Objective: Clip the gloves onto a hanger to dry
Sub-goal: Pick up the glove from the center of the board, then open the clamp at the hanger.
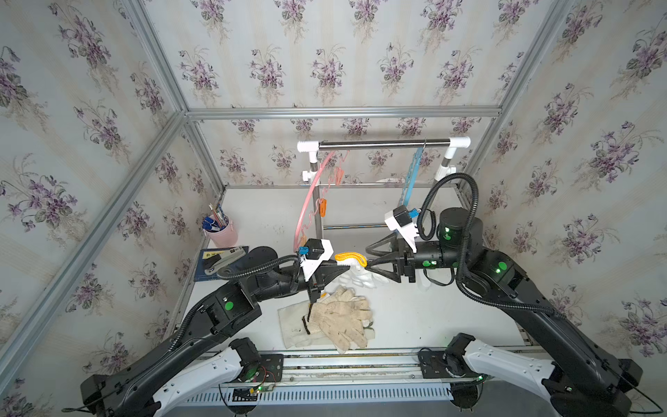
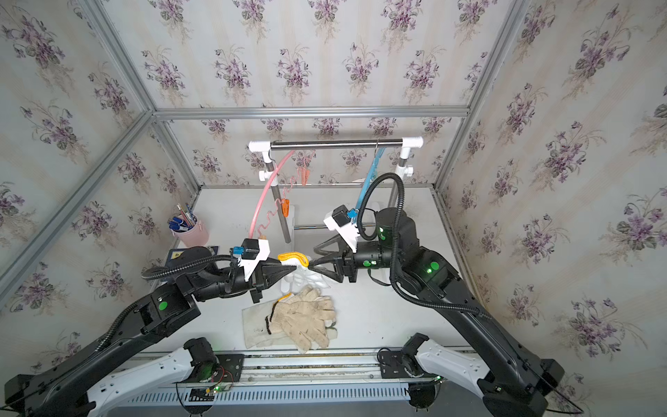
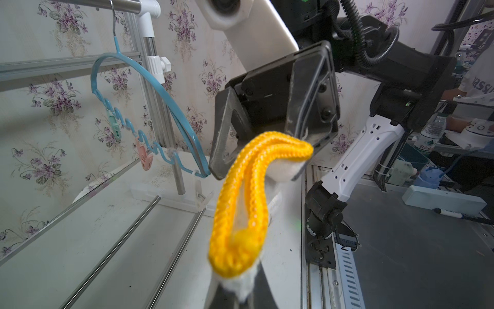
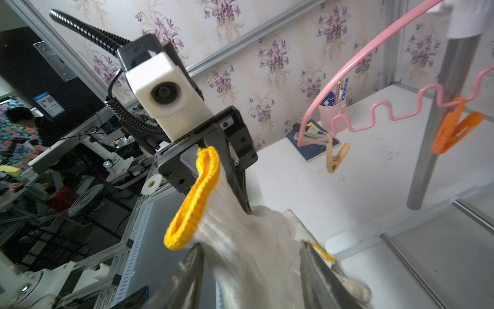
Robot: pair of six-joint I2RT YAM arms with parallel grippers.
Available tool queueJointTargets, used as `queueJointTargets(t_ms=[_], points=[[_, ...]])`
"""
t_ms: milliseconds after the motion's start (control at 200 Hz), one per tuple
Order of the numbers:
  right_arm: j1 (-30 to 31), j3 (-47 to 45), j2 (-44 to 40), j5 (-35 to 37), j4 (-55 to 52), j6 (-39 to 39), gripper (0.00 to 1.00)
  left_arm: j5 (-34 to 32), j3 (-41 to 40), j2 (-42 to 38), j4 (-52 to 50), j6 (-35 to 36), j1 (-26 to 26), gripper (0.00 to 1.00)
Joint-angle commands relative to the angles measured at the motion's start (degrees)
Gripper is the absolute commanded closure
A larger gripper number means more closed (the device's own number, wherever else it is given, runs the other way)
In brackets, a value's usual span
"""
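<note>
evidently limp, the white knitted glove (image 1: 361, 277) takes best by its yellow cuff (image 1: 350, 257): left gripper (image 1: 343, 267) clamps it, right gripper (image 1: 370, 266) gapes.

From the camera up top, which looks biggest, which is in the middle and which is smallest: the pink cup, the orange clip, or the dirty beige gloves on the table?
In a top view, largest to smallest:
1. dirty beige gloves, clearly the biggest
2. pink cup
3. orange clip, the smallest

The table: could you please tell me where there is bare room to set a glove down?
Bare: table between glove pile and right arm; also between cup and rack post. Crowded: centre front and the cup's corner.
</note>
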Motion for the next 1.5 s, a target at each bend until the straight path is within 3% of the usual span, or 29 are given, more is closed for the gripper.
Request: queueJointTargets(t_ms=[0, 225, 390, 520, 699, 739, 749, 764, 784, 919, 1194, 1499], points=[[-0.1, 0.8, -2.3, 8.0, -0.2, -0.5, 0.36, -2.0, 0.3, 0.0, -1.0, 1.1, 0.0, 1.00], [-0.2, -2.6, -9.7, 25.7, -2.7, -0.7, 0.38, -5.8, 0.3, 3.1, -4.5, 3.9, 0.0, 1.00], [-0.2, -14.7, -22.6, 35.3, 5.9, -3.3, 0.40, -5.0, 0.8, 6.5, -3.3, 4.5, -0.1, 1.00], [-0.2, -24.2, -31.7, 33.8, 10.4, -8.4, 0.41, -3.8, 1.4, 9.1, -2.2, 5.1, 0.0, 1.00], [-0.2, -27.7, -30.4, 31.3, 7.5, -12.2, 0.34, -4.2, 0.5, 11.4, 0.4, 5.3, -0.1, 1.00], [-0.2, -27.8, -29.5, 32.8, 7.9, -12.6, 0.27, -4.4, 0.0, 11.7, 1.3, 5.1, 0.0, 1.00], [-0.2, -27.9, -29.2, 33.1, 8.1, -12.7, 0.22, -4.5, -0.2, 11.8, 1.5, 5.1, 0.0, 1.00], [-0.2, -27.8, -29.0, 33.6, 8.2, -12.8, 0.04, -4.6, -0.4, 11.8, 1.8, 5.1, -0.1, 1.00], [-0.2, -27.8, -28.4, 34.5, 8.6, -12.8, 0.00, -4.9, -0.7, 12.0, 2.3, 4.8, 0.0, 1.00], [-0.2, -27.2, -25.1, 37.3, 10.2, -16.5, 0.00, -6.7, -3.2, 12.9, 5.5, 4.2, -0.1, 1.00], [-0.8, -31.0, -22.1, 32.9, 12.6, -28.4, 0.00, -8.6, -5.5, 16.3, 10.8, 3.6, 0.0, 1.00], [-6.8, -29.9, -17.3, 27.5, 18.5, -27.2, 0.00, -9.3, -8.0, 17.7, 16.1, 3.6, 0.1, 1.00]])
